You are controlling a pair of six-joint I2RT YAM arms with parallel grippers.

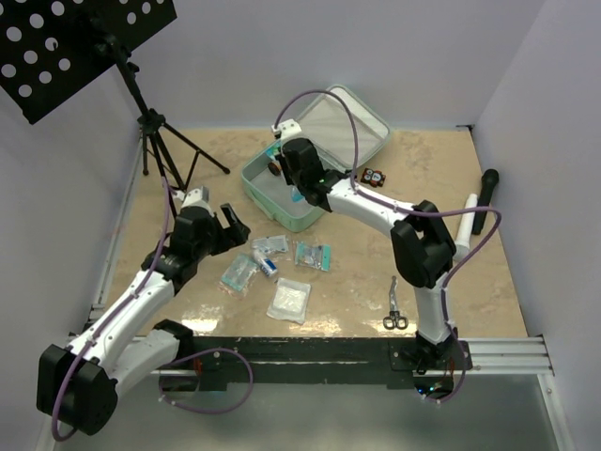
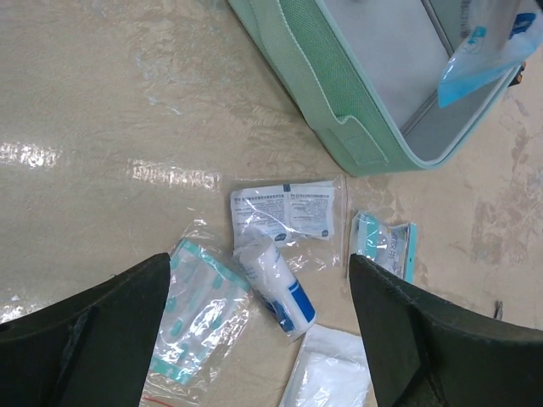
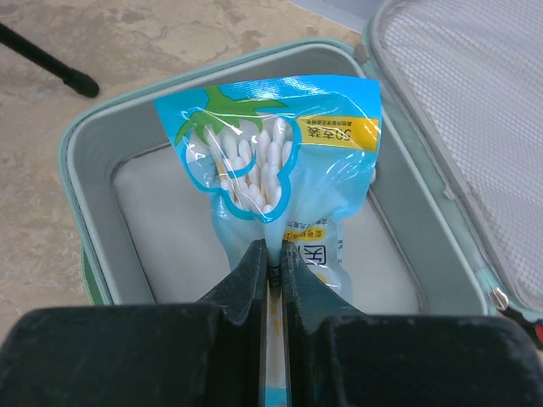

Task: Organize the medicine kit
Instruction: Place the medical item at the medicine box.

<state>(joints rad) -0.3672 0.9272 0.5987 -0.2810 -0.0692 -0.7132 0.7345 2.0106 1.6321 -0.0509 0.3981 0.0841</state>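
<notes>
The mint-green medicine kit lies open at the table's back, its lid raised to the right. My right gripper is shut on a blue bag of cotton swabs, holding it over the kit's grey-lined tray. The same bag shows above the kit in the left wrist view. My left gripper stands open above loose items: a blue-and-white roll, a sachet pack, a teal-striped bag and a teal packet.
A white gauze pack lies near the front, scissors to the right. A small dark item sits beside the kit. A black microphone-like thing and a white tube rest at the far right. A tripod music stand occupies the back left.
</notes>
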